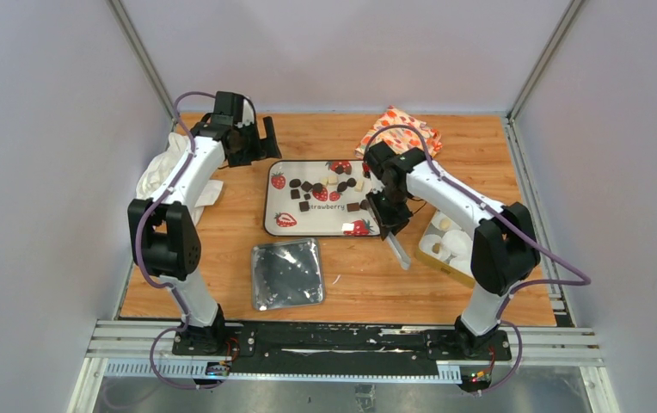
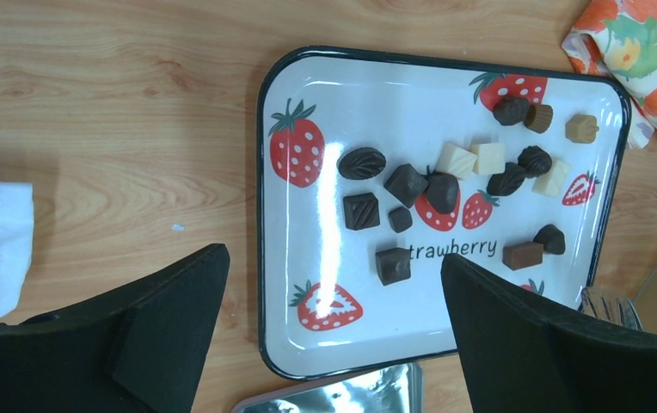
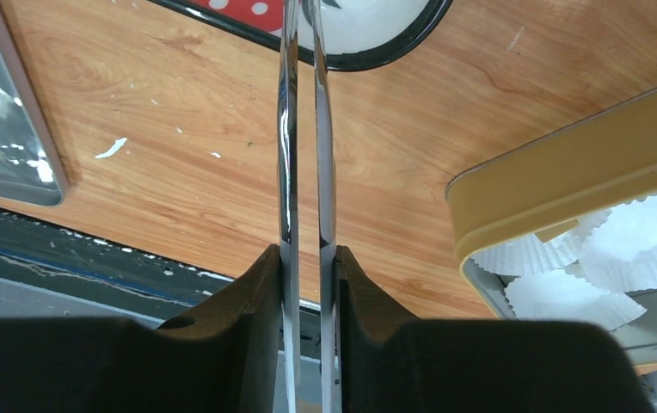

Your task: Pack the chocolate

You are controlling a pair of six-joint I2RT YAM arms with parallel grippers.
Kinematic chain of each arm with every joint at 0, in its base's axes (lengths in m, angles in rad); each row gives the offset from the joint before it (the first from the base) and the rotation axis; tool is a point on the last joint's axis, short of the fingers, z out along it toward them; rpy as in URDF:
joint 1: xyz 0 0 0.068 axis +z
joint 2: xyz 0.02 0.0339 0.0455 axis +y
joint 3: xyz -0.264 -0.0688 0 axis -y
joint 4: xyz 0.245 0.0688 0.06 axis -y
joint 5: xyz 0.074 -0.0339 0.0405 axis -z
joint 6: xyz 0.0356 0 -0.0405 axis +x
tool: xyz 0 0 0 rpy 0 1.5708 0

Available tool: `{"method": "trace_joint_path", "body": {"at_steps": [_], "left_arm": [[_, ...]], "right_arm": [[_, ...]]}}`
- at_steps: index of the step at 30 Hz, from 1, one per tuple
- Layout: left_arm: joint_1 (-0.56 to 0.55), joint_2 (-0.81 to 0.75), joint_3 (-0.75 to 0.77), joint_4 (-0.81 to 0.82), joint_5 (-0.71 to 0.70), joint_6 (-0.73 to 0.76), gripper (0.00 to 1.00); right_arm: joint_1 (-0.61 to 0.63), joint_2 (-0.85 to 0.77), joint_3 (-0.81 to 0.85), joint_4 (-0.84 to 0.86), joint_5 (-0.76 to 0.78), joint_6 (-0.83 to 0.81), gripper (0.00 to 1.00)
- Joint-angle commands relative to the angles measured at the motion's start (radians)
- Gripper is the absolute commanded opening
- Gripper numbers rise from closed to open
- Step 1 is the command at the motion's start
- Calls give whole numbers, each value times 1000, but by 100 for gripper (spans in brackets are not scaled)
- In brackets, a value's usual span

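Several small chocolates (image 1: 325, 188), mostly dark brown with a few cream and tan, lie on a white strawberry-print tray (image 1: 269, 215); in the left wrist view they are spread over the tray's (image 2: 265, 215) middle and right, for instance a dark square (image 2: 392, 265). My left gripper (image 1: 260, 142) is open and empty (image 2: 334, 255), held above the tray's left side. My right gripper (image 1: 391, 225) is shut (image 3: 306, 251) on metal tongs (image 3: 303, 129). The tongs' tips (image 2: 604, 305) reach the tray's near right corner.
A yellow tin (image 1: 445, 249) (image 3: 566, 172) with white pleated paper cups (image 3: 635, 241) stands right of the tray. A silver lid (image 1: 286, 273) lies in front of the tray. A floral cloth (image 1: 398, 129) lies at the back, a white cloth (image 1: 166, 172) at the left.
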Motion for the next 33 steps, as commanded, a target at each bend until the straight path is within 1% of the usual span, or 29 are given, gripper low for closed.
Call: {"method": "trace_joint_path", "body": {"at_steps": [1,5,8,12,23,25,31,32,33], "left_arm": [[8,-24,-14,-11,-11,13,100],[8,-9,-2,-11,7,6,100],[8,-9,3,-10,1,9,100],[8,-7,6,-10,-4,12,100],[8,0,14,-14,-15,16,100],[8,0,14,-14,-17,17,100],[9,3,21,-16,-18,18,100],[9,4,21,-17,-22,19,100],[9,4,22,-17,-21,19,100]], "right_arm": [[7,37,16,-4,7,-63,28],[7,103,32,5,11,-94,31],[9,116,39,10,23,-107,36],[9,132,49,10,33,-119,39],[9,166,60,11,107,-112,41],[8,164,59,14,148,-112,41],[9,177,65,18,184,-118,46],[9,179,67,19,189,-122,49],[9,180,68,20,191,-124,49]]}}
